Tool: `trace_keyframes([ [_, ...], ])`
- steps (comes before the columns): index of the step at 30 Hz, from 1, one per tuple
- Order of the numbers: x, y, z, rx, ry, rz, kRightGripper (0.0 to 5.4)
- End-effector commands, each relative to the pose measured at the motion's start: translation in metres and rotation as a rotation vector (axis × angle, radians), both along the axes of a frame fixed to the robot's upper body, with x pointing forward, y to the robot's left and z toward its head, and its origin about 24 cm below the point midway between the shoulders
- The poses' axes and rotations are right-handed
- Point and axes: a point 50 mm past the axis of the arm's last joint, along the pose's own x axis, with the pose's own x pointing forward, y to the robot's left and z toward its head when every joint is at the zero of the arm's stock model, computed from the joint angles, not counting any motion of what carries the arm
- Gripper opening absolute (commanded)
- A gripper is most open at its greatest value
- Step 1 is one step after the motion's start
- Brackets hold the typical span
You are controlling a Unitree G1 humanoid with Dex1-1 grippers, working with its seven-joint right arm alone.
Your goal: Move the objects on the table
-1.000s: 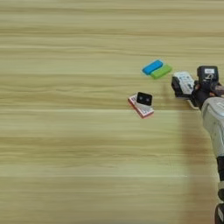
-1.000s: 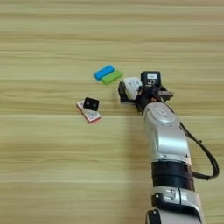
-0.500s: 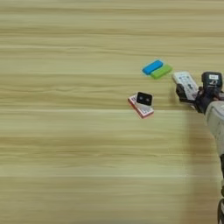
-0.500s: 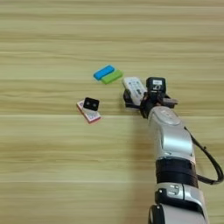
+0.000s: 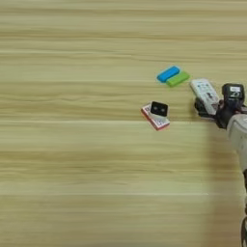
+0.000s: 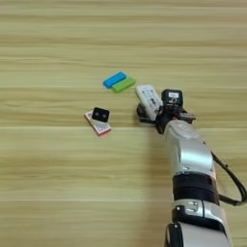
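Your block (image 6: pixel 100 114) sits on the box (image 6: pixel 98 123); the remote (image 6: pixel 148 101) lies to its right, two small bars (image 6: pixel 119 82) behind, between them.

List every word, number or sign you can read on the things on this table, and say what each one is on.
None can be read.
Remote: rows of buttons, any marks on them too small to read.
White box with red edging: no legible print.
Black block lying on the box: two pale spots, no lettering to make out.
Blue block and green block: plain.
Gripper: a pale patch on the black housing above it, unreadable.
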Motion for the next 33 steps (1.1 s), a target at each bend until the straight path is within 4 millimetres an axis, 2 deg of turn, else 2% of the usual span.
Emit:
trace_keyframes([
  [1,0.0181,-0.0059,0.0413,-0.034,-0.131,0.012,5.36],
  [23,0.0190,-0.0078,0.0341,0.106,-0.053,0.055,5.36],
  [33,0.0191,-0.0073,0.0327,0.141,-0.036,0.077,4.16],
])
